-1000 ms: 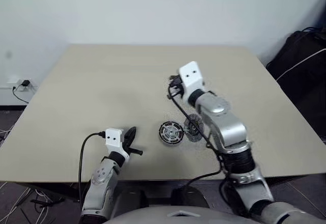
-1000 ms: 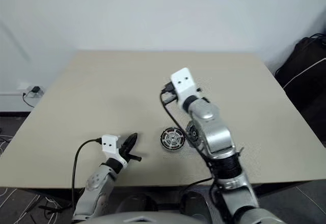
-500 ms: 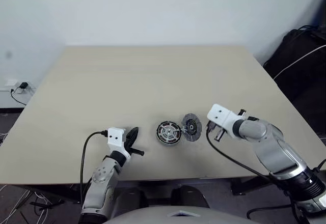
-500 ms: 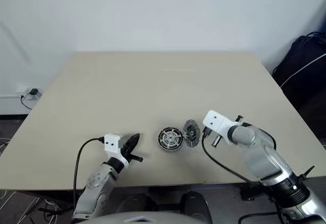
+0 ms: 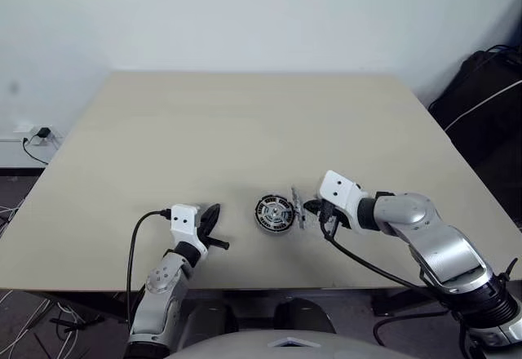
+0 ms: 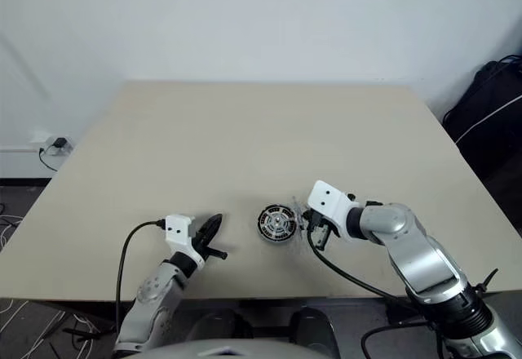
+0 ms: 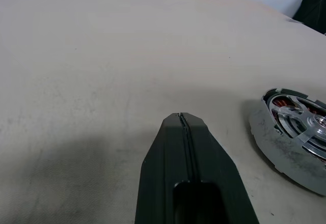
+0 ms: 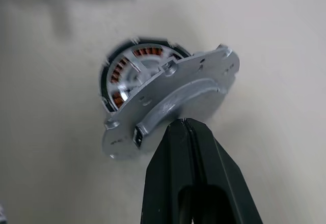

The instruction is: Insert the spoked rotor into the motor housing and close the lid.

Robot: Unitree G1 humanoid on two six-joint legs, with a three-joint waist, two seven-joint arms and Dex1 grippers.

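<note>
The motor housing [image 5: 273, 213] sits flat on the table [image 5: 245, 130] near its front edge, open face up; a spoked rotor [image 8: 133, 68] appears already seated in it, with copper windings visible between the spokes. The right gripper [image 8: 189, 132], fingers pressed together, pushes against the lid's outer face; the lid is tilted on edge just right of the housing, presumably so it can be tipped over the opening. The left gripper [image 5: 209, 219], fingers together and empty, rests left of the housing, apart from it.
</note>
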